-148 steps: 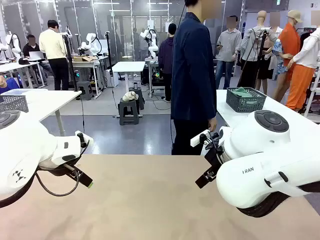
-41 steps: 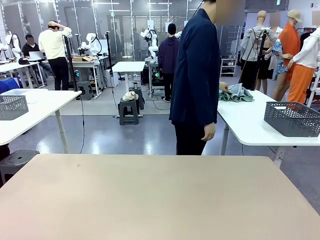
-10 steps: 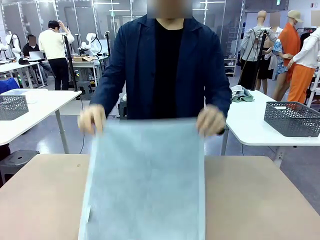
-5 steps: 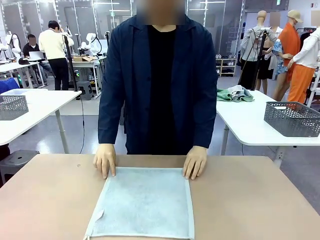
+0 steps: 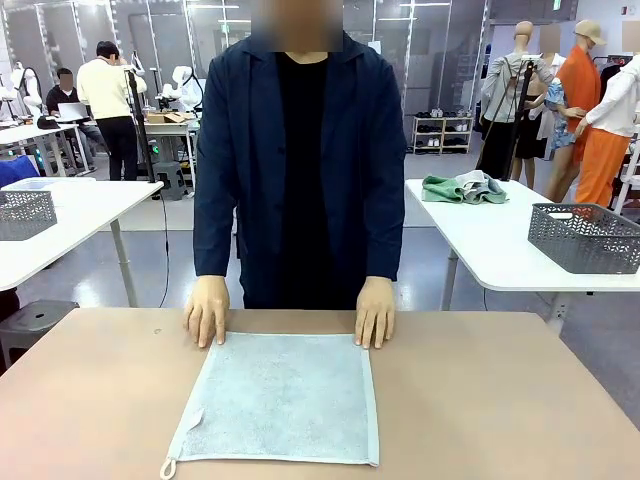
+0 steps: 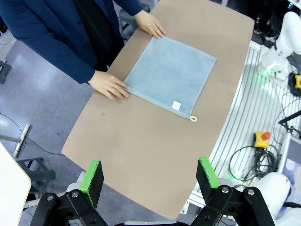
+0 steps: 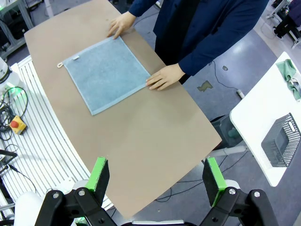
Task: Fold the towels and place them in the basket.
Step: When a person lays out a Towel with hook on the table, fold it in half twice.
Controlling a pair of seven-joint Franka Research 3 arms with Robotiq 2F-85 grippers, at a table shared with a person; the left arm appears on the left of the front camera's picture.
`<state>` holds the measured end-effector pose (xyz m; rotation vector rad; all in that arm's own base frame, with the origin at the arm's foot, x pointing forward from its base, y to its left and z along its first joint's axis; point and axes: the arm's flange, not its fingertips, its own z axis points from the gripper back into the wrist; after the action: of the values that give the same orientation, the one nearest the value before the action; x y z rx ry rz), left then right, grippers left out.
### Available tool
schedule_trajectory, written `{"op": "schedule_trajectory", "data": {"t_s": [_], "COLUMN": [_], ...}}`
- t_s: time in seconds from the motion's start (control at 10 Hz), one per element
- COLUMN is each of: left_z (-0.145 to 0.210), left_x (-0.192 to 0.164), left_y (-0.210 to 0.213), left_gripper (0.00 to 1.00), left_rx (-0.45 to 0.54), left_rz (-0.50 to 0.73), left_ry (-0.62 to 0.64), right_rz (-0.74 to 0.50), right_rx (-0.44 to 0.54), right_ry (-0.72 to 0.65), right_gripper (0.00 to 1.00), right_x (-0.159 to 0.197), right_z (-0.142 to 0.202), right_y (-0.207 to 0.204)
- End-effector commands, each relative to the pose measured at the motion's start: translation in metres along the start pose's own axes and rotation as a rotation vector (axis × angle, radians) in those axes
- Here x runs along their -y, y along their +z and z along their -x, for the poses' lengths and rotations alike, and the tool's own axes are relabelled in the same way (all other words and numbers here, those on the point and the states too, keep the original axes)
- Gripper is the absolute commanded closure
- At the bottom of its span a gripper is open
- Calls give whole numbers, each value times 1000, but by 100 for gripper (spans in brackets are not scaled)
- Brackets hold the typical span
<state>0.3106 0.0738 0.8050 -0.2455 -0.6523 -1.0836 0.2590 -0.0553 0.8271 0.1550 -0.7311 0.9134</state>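
Note:
A light blue-grey towel (image 5: 278,397) lies spread flat on the brown table (image 5: 500,400), with a small white tag and a loop at its near left corner. A person's hands (image 5: 207,310) press its two far corners. From high above, the left wrist view looks down on the same towel (image 6: 170,71), and so does the right wrist view (image 7: 107,74). My left gripper (image 6: 149,178) and my right gripper (image 7: 154,181) both hang open, far over the table, holding nothing. A green towel (image 5: 437,188) lies bunched with other cloth on the white side table. The dark grey basket (image 5: 585,237) stands there too.
The white side table (image 5: 500,245) stands to the right, across a gap of floor. Another grey basket (image 5: 25,213) sits on a white table at the left. A slatted platform with cables and a red button box (image 6: 261,139) borders the brown table's near edge.
The person has lowered the blue-grey towel from held up in the air to flat on the table, hands still at its far corners.

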Motion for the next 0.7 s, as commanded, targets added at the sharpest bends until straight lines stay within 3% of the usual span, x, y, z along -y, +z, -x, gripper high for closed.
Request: {"op": "schedule_trajectory", "data": {"t_s": [0.0,0.6], "left_z": [0,0], "left_x": [1,1], "left_y": [0,0], "left_gripper": [0,0], "left_rx": [6,6], "left_rz": [2,2], "left_ry": [0,0], "right_rz": [-4,-4], "right_rx": [8,8], "right_ry": [9,9], "right_gripper": [0,0], "right_x": [0,0], "right_z": [-1,-1], "right_y": [0,0]}}
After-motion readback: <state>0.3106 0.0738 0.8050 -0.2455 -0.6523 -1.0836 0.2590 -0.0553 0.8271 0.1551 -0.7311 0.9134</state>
